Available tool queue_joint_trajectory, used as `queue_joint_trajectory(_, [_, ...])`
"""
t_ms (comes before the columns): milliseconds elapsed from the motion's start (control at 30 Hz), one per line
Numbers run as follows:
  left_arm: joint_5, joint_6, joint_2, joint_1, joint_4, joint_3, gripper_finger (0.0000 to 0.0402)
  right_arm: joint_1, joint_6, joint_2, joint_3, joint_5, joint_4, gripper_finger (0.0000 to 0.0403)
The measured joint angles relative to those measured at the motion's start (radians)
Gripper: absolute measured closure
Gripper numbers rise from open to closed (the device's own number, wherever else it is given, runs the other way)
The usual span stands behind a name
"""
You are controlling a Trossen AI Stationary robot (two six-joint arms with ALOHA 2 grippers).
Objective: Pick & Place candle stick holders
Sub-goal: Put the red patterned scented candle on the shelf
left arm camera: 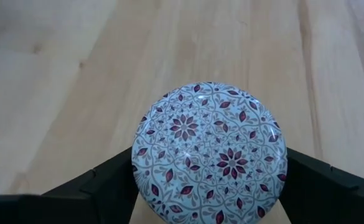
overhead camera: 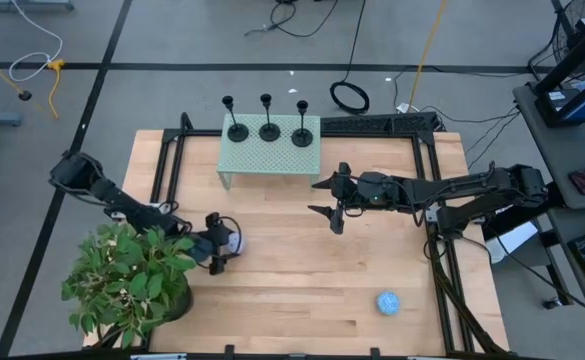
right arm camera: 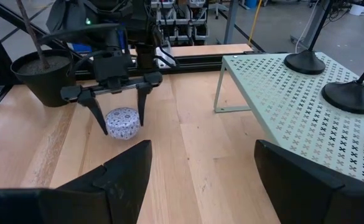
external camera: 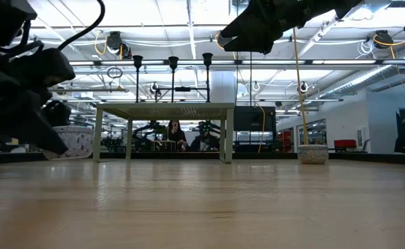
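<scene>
My left gripper [right arm camera: 118,109] straddles the tin [right arm camera: 122,122], spread; right gripper [overhead camera: 334,198] wide, empty; holders [overhead camera: 269,130] upright at 12 o'clock.

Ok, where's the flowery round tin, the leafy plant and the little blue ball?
flowery round tin [left arm camera: 210,152], left wrist view, middle of its patterned lid.
leafy plant [overhead camera: 132,275], high view, its leaves.
little blue ball [overhead camera: 388,302], high view, its middle.

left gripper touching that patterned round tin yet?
Touching. The right wrist view shows the left gripper open, its fingers straddling the patterned tin with no wood visible between finger and tin on either side. Right gripper waits open mid-table.
</scene>
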Motion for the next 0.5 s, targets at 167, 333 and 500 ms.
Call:
queue_joint_trajectory(167, [-0.017,0.065,0.0,0.041,0.039,0.0,0.0092,0.0,0.0,0.0,0.0,0.0,0.0,0.0124])
queue_joint_trajectory(333, [-0.017,0.057,0.0,0.095,0.049,0.0,0.0106,0.0,0.0,0.0,0.0,0.0,0.0,0.0124])
queue_joint_trajectory(500, [-0.017,0.061,0.0,0.139,0.089,0.0,0.0089,0.0,0.0,0.0,0.0,0.0,0.0,0.0124])
